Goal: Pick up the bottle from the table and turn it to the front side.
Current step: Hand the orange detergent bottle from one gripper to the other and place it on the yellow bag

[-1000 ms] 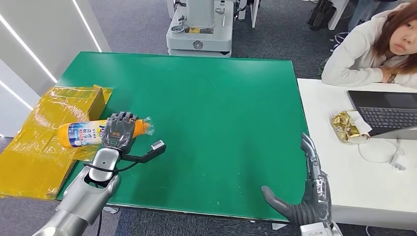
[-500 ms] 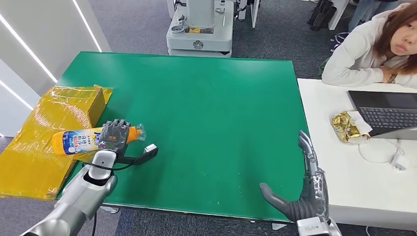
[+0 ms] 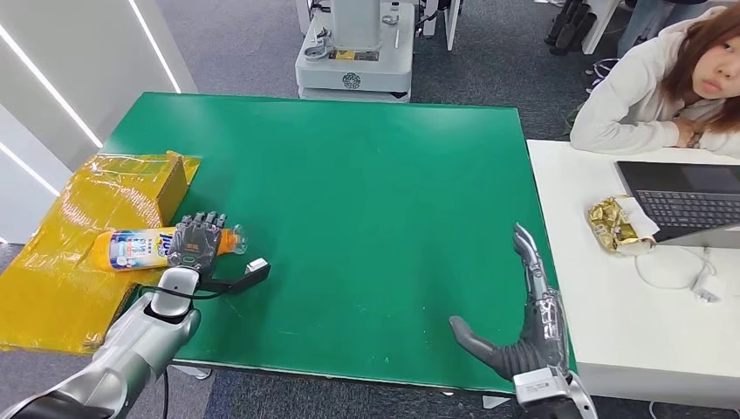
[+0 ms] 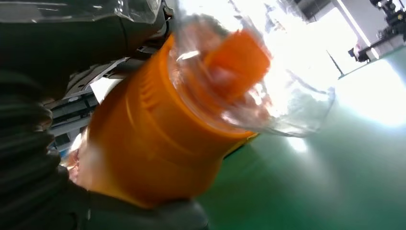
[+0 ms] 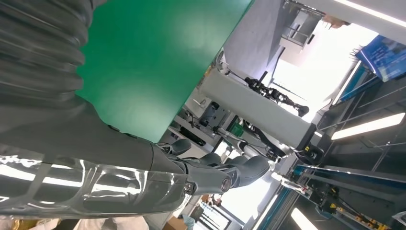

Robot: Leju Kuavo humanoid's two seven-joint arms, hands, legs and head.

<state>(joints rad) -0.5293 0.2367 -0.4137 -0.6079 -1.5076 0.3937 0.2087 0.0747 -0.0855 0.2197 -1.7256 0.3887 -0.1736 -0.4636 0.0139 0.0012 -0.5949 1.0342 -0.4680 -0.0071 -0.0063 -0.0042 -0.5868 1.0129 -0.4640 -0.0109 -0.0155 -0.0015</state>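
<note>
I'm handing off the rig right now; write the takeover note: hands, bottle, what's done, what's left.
Left hand: open on the bottle, which lies sideways at the green table's left edge, label showing, cap end toward the table's middle.
Right hand: holds nothing, fingers apart, over the table's near right corner.
Done: bottle laid down.
Left: confirm that the front side faces out; turn it if not.

Your right hand [image 5: 95, 158] enters from edge: grey ribbed cover, glossy palm shell, dark fingers [image 5: 239, 170] stretched out, nothing between them. Green table [image 5: 158, 62] lies beside fingers. Beyond fingertips you see white frame [image 5: 258, 110], bright lights.
</note>
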